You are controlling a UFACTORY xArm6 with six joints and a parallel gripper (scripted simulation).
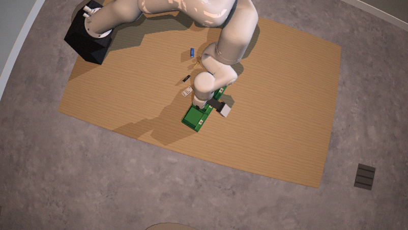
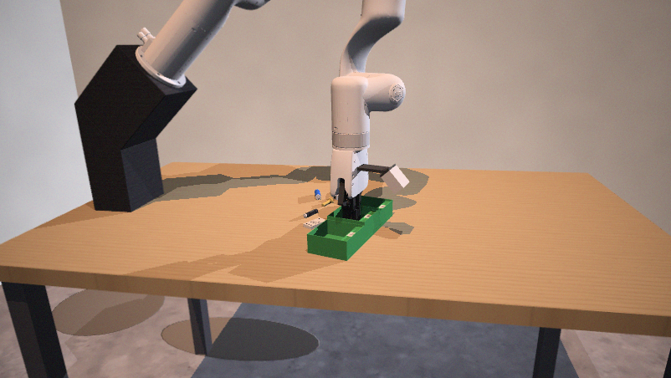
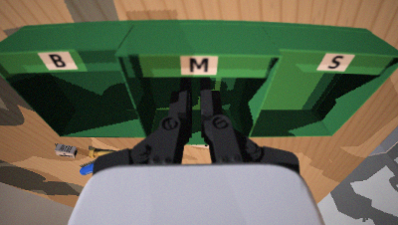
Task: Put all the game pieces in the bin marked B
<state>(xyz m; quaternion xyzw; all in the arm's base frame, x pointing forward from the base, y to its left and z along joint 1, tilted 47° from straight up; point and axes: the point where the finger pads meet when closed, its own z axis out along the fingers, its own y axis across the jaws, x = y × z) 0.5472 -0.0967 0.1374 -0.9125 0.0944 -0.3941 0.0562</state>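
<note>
A green row of three bins (image 1: 191,121) (image 2: 329,246) (image 3: 164,37) marked B, M and S stands mid-table. Bin B (image 3: 59,61) (image 1: 220,91) (image 2: 384,208) is the end bin farthest from the exterior camera, and its inside looks empty. My gripper (image 3: 195,89) (image 2: 350,211) (image 1: 200,108) is shut, with nothing visible between the fingers, and reaches down into the middle bin M (image 3: 199,65). A white domino (image 1: 186,91) (image 2: 314,223) lies flat on the table just beside the bins. In the wrist view it is hidden behind my fingers.
A blue battery (image 1: 192,52) (image 2: 318,192) (image 3: 87,169), a small yellow piece (image 1: 196,64) (image 2: 326,202) (image 3: 101,151) and a black stick (image 1: 186,78) (image 2: 309,213) lie beyond the domino. A small grey thing (image 3: 65,149) lies near them. The black arm base (image 1: 85,42) (image 2: 122,135) stands at the table's corner.
</note>
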